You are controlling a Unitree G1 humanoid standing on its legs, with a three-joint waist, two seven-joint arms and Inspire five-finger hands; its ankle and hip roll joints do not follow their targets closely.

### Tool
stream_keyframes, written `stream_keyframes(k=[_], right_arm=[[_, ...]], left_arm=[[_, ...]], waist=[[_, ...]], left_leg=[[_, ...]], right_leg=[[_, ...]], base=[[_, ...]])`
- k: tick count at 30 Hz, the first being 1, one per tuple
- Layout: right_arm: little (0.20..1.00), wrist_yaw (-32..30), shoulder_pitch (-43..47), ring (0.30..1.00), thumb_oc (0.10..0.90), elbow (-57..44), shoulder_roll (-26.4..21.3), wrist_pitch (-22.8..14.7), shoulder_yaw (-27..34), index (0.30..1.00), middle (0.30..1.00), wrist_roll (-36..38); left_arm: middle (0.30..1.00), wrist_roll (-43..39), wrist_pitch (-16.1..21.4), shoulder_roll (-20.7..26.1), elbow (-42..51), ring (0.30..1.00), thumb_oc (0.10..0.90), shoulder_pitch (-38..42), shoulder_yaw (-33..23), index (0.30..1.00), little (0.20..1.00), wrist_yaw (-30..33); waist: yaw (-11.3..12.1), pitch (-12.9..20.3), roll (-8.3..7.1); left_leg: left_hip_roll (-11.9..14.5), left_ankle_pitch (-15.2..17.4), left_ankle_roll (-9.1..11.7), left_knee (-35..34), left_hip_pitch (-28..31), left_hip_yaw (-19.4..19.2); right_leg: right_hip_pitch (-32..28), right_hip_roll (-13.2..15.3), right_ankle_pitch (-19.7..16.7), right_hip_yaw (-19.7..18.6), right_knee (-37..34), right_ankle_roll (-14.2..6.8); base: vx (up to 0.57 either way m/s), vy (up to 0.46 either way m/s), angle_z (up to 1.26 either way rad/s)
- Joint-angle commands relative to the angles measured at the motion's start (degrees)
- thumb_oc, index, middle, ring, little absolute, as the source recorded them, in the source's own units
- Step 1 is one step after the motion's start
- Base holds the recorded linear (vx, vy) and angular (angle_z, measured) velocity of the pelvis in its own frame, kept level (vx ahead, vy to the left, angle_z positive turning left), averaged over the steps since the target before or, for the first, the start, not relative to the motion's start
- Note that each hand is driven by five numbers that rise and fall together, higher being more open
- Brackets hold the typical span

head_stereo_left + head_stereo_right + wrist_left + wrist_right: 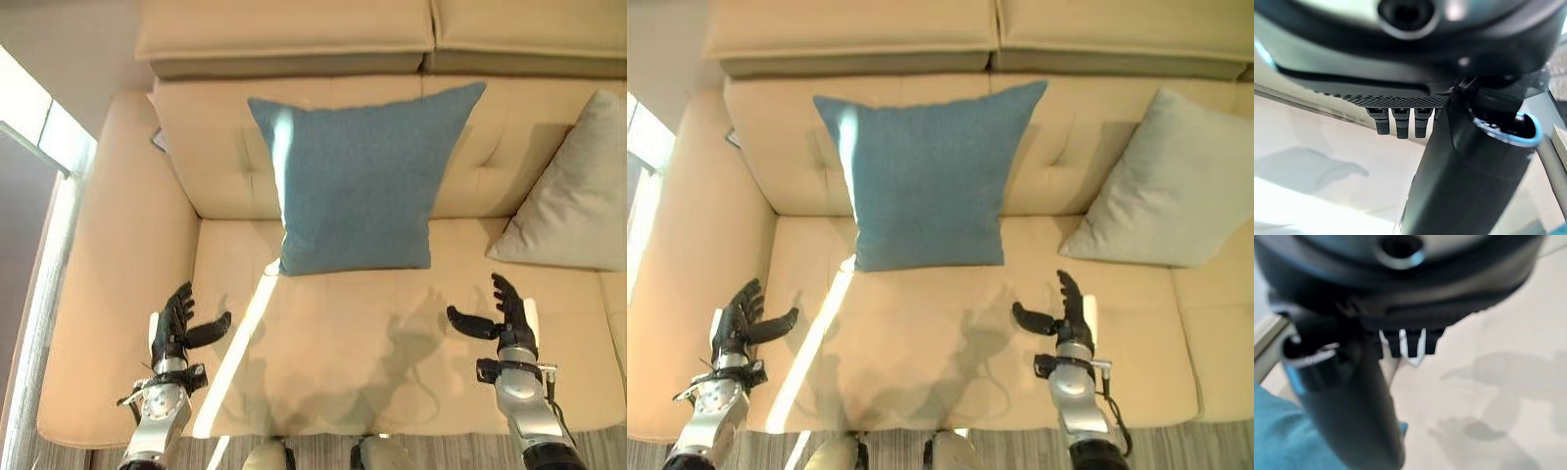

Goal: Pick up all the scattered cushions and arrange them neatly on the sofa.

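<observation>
Nearest the robot, the left hand [174, 328] and the right hand [505, 318] hover over the front of the sofa [333, 343] seat, well apart, fingers straight and thumbs spread, both empty; beyond them the blue cushion [358, 181] stands propped against the backrest, its lower edge on the seat; the grey cushion [578, 191] leans to the right of the blue one, tilted. Judgement: both visible cushions are already placed; the grey one may want straightening; whether others lie on the floor cannot be told. Nothing obstructs the hands.
</observation>
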State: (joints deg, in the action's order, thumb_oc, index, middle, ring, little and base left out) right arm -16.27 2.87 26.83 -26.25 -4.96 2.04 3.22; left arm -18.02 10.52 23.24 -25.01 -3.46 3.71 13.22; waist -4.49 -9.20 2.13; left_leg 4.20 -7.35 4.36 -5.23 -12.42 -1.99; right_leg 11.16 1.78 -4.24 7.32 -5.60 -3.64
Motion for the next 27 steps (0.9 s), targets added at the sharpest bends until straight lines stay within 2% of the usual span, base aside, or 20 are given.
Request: stream_keyframes(k=[1,4,9,13,17,20,22,25,27], right_arm=[[0.900,2.5,-3.7,0.900,0.800,2.0,0.2,-3.8,1.8,0.900,0.900,2.7],[0.900,4.0,-5.9,0.900,0.800,4.3,2.3,-3.3,2.2,0.900,0.900,3.3],[0.900,6.4,-8.4,0.900,0.800,9.9,5.6,-3.0,1.1,0.900,0.900,5.6],[0.900,7.5,-9.4,0.900,0.800,13.6,5.8,-2.8,-1.1,0.900,0.900,4.4],[0.900,7.9,-9.9,0.900,0.800,18.5,5.9,-2.7,-2.5,0.900,0.900,3.7],[0.900,7.8,-10.0,0.900,0.800,20.4,6.3,-2.7,-2.7,0.900,0.900,4.4],[0.900,7.3,-9.1,0.900,0.800,22.8,6.2,-2.4,-3.2,0.900,0.900,4.4],[0.900,6.8,-7.6,0.900,0.800,27.6,6.2,-1.9,-3.2,0.900,0.900,4.3],[0.900,6.7,-6.8,0.900,0.800,29.9,6.2,-1.4,-3.3,0.900,0.900,3.7]], left_arm=[[0.900,4.1,0.4,1.3,-4.7,0.900,0.800,-2.6,-1.3,0.900,0.900,-4.3],[0.900,4.3,-1.2,-1.1,-11.5,0.900,0.800,-4.3,-2.2,0.900,0.900,-5.0],[0.900,9.4,-3.1,-3.3,-24.1,0.900,0.800,-4.8,-1.7,0.900,0.900,-5.4],[0.900,11.8,-3.6,-4.1,-31.5,0.900,0.800,-4.2,-1.5,0.900,0.900,-5.4],[0.900,14.1,-4.2,-4.7,-36.1,0.900,0.800,-3.6,-0.4,0.900,0.900,-5.5],[0.900,14.6,-4.2,-4.9,-37.0,0.900,0.800,-2.6,0.3,0.900,0.900,-5.2],[0.900,14.4,-4.2,-5.2,-37.0,0.900,0.800,-1.6,1.1,0.900,0.900,-5.3],[0.900,14.6,-4.4,-6.0,-38.4,0.900,0.800,-0.7,1.8,0.900,0.900,-5.5],[0.900,15.0,-4.6,-6.6,-39.4,0.900,0.800,-0.4,2.2,0.900,0.900,-5.7]], waist=[[-1.6,7.8,-2.58],[-2.0,8.2,-2.52],[-2.6,8.4,-2.25],[-2.5,8.6,-2.12],[-2.7,8.0,-1.77],[-2.8,6.5,-2.17],[-2.7,5.2,-3.35],[-3.1,5.4,-4.87],[-3.6,6.0,-4.80]], left_leg=[[-0.1,3.9,1.1,0.2,2.1,-2.4],[-0.2,4.6,0.9,0.2,5.0,-3.0],[0.1,5.3,0.9,0.2,8.9,-3.7],[0.6,5.4,0.9,0.2,11.0,-3.8],[1.6,4.5,1.1,0.4,11.6,-3.7],[2.0,4.5,1.4,5.3,8.2,-3.4],[1.1,7.4,1.4,11.3,5.5,-2.6],[-1.2,12.2,0.2,19.6,6.0,-2.3],[-1.4,14.3,-0.3,22.2,8.3,-2.6]], right_leg=[[-1.0,1.9,4.6,-0.3,0.6,-4.4],[-3.8,1.8,5.1,-0.4,0.6,-4.2],[-7.8,1.1,5.9,-0.9,0.6,-3.7],[-9.8,0.4,6.9,-1.4,0.6,-3.3],[-10.6,-0.7,8.0,-2.1,0.6,-2.7],[-10.1,-0.5,8.1,-2.0,0.6,-2.2],[-9.4,0.6,7.2,-1.6,0.6,-1.9],[-8.4,2.2,5.5,-1.1,0.6,-1.8],[-7.9,2.2,4.7,-0.7,0.6,-1.8]], base=[[0.02,-0.017,-0.09],[0.02,-0.032,-0.13],[0.01,-0.051,-0.04],[-0.01,-0.068,-0.02],[-0.08,-0.091,0.00],[-0.19,-0.056,0.07],[-0.26,-0.047,0.19],[-0.18,0.007,0.09],[-0.08,0.057,0.05]])
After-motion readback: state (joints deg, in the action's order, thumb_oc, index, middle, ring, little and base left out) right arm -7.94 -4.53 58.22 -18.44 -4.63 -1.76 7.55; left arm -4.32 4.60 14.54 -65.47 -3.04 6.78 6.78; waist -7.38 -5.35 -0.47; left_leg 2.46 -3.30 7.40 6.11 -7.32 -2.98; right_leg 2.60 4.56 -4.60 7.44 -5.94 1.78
